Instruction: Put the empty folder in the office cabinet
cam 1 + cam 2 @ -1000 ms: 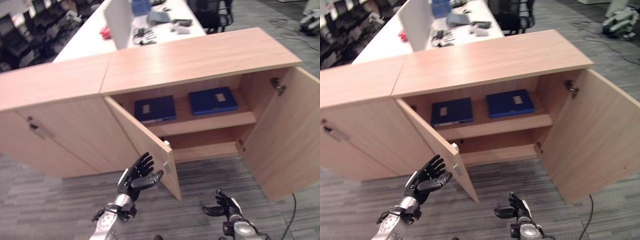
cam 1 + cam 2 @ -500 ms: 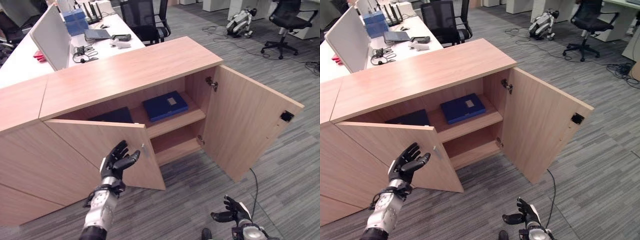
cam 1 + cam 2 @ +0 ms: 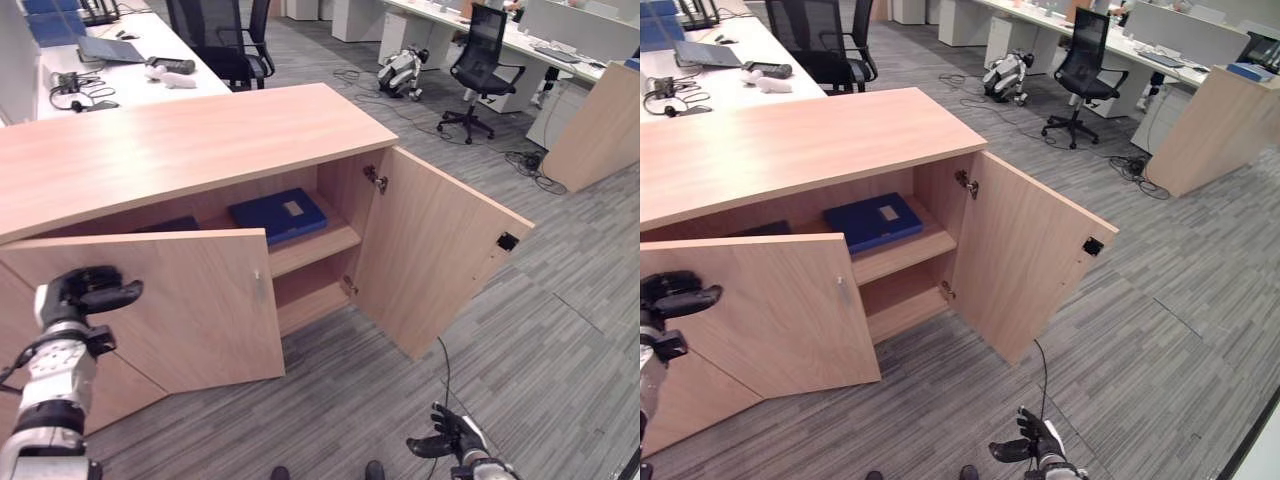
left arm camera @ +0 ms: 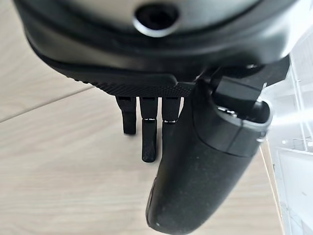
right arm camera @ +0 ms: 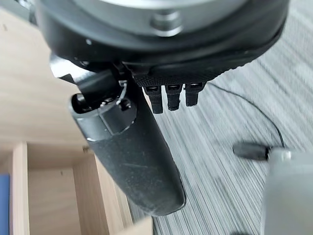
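The wooden office cabinet (image 3: 200,140) has its right door (image 3: 440,260) swung wide open and its left door (image 3: 190,310) partly open. A blue folder (image 3: 277,214) lies flat on the upper shelf. A second dark blue folder (image 3: 168,224) peeks out behind the left door's top edge. My left hand (image 3: 85,292) hovers in front of the left door near its hinge side, open and holding nothing; in the left wrist view its fingers (image 4: 149,132) point at the wood. My right hand (image 3: 447,442) hangs low over the carpet, open and empty.
Behind the cabinet stands a white desk (image 3: 110,50) with a laptop and headphones. Office chairs (image 3: 215,40) (image 3: 480,50) and another robot (image 3: 400,70) lying on the floor are further back. A wooden unit (image 3: 600,130) stands at the far right. Grey carpet (image 3: 350,400) spreads in front.
The camera has swung right. The left door has closed further over the left half of the shelves. My left hand now sits nearer the door's hinge side.
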Robot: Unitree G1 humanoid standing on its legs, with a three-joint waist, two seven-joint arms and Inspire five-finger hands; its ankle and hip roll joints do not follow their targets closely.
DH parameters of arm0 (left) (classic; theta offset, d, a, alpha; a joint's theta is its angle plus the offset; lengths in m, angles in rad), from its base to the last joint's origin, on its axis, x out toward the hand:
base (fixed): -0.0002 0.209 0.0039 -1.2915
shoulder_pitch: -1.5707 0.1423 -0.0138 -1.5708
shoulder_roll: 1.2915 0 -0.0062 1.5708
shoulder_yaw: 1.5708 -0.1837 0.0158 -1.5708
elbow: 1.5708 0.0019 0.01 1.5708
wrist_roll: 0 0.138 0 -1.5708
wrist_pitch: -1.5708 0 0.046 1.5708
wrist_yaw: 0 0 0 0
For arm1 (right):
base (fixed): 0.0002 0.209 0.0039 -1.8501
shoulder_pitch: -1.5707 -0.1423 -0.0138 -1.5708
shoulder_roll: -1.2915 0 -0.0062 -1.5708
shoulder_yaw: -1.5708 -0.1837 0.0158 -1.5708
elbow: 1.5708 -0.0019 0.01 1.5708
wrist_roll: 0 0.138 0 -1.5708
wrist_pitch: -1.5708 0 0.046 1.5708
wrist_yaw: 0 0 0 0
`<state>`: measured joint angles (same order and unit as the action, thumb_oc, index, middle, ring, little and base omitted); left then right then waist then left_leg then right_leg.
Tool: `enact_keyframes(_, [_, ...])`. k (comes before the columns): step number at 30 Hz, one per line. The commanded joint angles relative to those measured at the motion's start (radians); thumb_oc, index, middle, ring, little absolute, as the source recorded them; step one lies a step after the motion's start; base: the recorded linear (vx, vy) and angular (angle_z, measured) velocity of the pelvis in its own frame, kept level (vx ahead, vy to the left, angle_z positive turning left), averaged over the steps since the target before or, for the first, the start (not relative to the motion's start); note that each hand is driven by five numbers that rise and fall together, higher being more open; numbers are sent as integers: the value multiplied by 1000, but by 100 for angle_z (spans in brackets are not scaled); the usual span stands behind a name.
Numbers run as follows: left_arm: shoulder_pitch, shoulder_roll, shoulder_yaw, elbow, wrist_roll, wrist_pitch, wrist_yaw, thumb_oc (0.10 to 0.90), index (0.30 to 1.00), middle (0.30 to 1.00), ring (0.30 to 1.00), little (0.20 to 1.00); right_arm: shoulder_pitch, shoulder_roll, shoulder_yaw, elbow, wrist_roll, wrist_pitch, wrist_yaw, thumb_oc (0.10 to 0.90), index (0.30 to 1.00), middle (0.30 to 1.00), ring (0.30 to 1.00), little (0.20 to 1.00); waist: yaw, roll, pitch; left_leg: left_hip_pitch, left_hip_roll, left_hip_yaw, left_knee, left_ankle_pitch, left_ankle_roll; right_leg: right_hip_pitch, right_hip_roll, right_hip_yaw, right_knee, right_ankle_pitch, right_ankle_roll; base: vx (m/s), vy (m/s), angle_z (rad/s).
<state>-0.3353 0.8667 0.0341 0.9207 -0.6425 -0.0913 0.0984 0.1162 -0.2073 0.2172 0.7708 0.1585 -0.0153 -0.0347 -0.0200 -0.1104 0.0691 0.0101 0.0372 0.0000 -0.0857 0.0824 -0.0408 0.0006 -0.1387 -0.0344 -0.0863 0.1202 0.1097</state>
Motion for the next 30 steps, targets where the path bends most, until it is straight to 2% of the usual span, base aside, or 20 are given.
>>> enact_keyframes(1, [-180,54,55,-116,23,-158,-11,800,900,900,900,900,-82,-61,3,-10,3,-58,0,800,900,900,900,900,-8,66,-34,70,20,10,-2,-97,-20,69,10,-5,105,-158,82,36,70,7])
enact_keyframes(5, [-92,-16,87,-201,26,-161,-17,800,900,900,900,900,-94,-38,-4,-8,-3,-55,-1,800,900,900,900,900,11,60,-18,82,20,13,-2,-108,-3,31,20,-35,207,-174,92,-14,56,-8])
enact_keyframes(7, [-18,-77,110,-266,29,-169,-16,800,900,900,900,900,-110,-22,-12,5,-8,-54,-5,800,900,900,900,900,27,62,-2,91,29,20,-2,-112,3,-7,23,-77,289,-170,111,-13,12,-9])
enact_keyframes(9, [73,-157,129,-330,18,-173,-19,800,900,900,900,900,-134,-12,-23,21,-15,-52,-10,800,900,900,900,900,42,72,19,115,45,36,-2,-119,9,-64,0,-157,402,-120,148,-53,14,-46])
enact_keyframes(11, [148,-243,131,-395,15,-170,-26,800,900,900,900,900,-139,-6,-41,20,-16,-48,-14,800,900,900,900,900,46,91,32,127,64,34,-1,-121,9,-114,-5,-207,492,-81,152,-39,-42,-54])
enact_keyframes(12, [228,-322,118,-458,33,-173,-36,800,900,900,900,900,-143,2,-68,18,-16,-43,-22,800,900,900,900,900,60,92,38,137,65,37,-2,-136,7,-121,-60,-243,469,-65,152,21,-54,-26])
enact_keyframes(13, [232,-325,118,-463,35,-171,-35,800,900,900,900,900,-142,1,-68,18,-16,-43,-22,800,900,900,900,900,58,93,37,138,65,35,-2,-137,7,-119,-61,-245,469,-66,152,79,-132,-8])
enact_keyframes(14, [281,-382,80,-513,38,-163,-55,800,900,900,900,900,-148,-2,-79,18,-15,-42,-32,800,900,900,900,900,75,86,40,129,54,30,-2,-145,0,-91,-123,-266,342,-85,137,57,-90,17])
enact_keyframes(15, [283,-383,80,-516,39,-162,-54,800,900,900,900,900,-146,-3,-79,18,-15,-42,-32,800,900,900,900,900,74,88,40,131,56,27,-2,-146,-1,-85,-121,-270,337,-84,137,86,-158,12])
enact_keyframes(16, [310,-397,59,-537,56,-159,-66,800,900,900,900,900,-149,-6,-89,17,-16,-41,-36,800,900,900,900,900,79,88,41,124,54,17,-2,-146,-9,-82,-143,-263,268,-71,126,80,-129,1])
enact_keyframes(17, [340,-419,45,-547,68,-159,-72,800,900,900,900,900,-149,-11,-95,16,-18,-42,-43,800,900,900,900,900,79,89,43,120,55,6,-2,-145,-18,-92,-165,-229,229,-43,125,144,-216,-1])
enact_keyframes(18, [372,-460,12,-563,78,-147,-96,800,900,900,900,900,-128,-14,-102,7,-22,-38,-40,800,900,900,900,900,71,83,34,118,50,1,-2,-156,-28,-88,-166,-173,163,-22,131,116,-147,16])
enact_keyframes(20, [416,-487,-26,-589,92,-137,-127,800,900,900,900,900,-118,-22,-109,5,-30,-36,-40,800,900,900,900,900,69,86,21,114,54,5,-2,-153,-42,-67,-170,-186,119,-2,136,120,-191,51])
enact_keyframes(21, [431,-489,-41,-601,102,-133,-140,800,900,900,900,900,-115,-28,-106,5,-33,-37,-36,800,900,900,900,900,64,94,14,111,62,7,-2,-150,-48,-60,-165,-196,99,5,133,170,-322,67])
enact_keyframes(24, [488,-508,-73,-602,113,-110,-186,800,900,900,900,900,-126,-50,-70,10,-59,-45,-19,800,900,900,900,900,60,135,-4,111,137,38,-2,-119,-97,-13,-106,-243,20,-15,114,115,-275,3])
enact_keyframes(25, [489,-509,-72,-602,113,-110,-186,800,900,900,900,900,-125,-50,-70,10,-59,-45,-19,800,900,900,900,900,60,137,-4,112,139,38,-2,-120,-99,-12,-104,-243,20,-16,113,98,-253,-33])
enact_keyframes(27, [494,-517,-75,-598,105,-104,-191,800,900,900,900,900,-129,-57,-57,1,-60,-48,-17,800,900,900,900,900,57,153,-2,115,176,53,5,-101,-119,-6,-79,-249,14,-41,103,64,-193,-23])
enact_keyframes(30, [489,-526,-83,-591,101,-93,-192,800,900,900,900,900,-135,-74,-48,-1,-46,-53,-23,800,900,900,900,900,56,181,15,84,225,41,89,-42,-142,18,-34,-259,5,-79,73,23,-156,-21])
